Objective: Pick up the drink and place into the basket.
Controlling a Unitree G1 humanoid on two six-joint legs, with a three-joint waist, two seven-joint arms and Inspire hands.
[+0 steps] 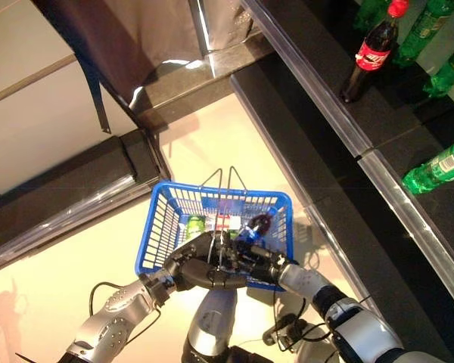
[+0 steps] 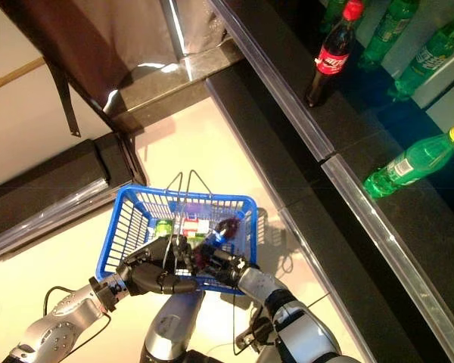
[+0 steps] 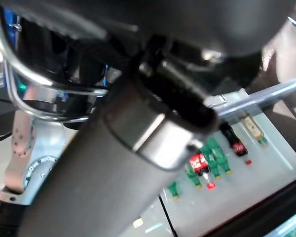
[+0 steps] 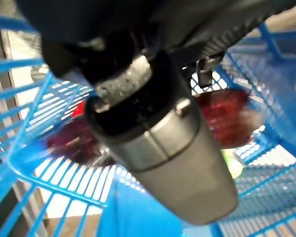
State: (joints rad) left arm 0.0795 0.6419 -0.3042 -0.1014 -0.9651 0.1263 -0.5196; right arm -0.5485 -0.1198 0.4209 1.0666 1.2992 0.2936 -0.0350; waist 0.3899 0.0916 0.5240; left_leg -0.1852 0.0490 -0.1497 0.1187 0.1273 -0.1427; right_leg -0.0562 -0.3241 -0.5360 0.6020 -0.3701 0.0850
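I have the blue wire basket point(image 1: 153, 227) low in front of me. My left hand point(image 1: 204, 272) is curled round the wire handle point(image 3: 34, 94) at its near rim. Inside are a dark cola bottle with a blue label point(image 1: 257, 224) and a green bottle point(image 1: 195, 225). My right hand point(image 1: 261, 265) reaches over the near rim beside the left hand. In the right wrist view its thumb point(image 4: 158, 148) stands straight, clear of the cola bottle point(image 4: 227, 118), which the opening hand is letting go into the basket.
A dark shelf with a metal edge point(image 1: 318, 98) runs along the right. On it stand an upright cola bottle point(image 1: 374, 49) and several green bottles point(image 1: 431, 23). A dark counter point(image 1: 76, 189) is at the left.
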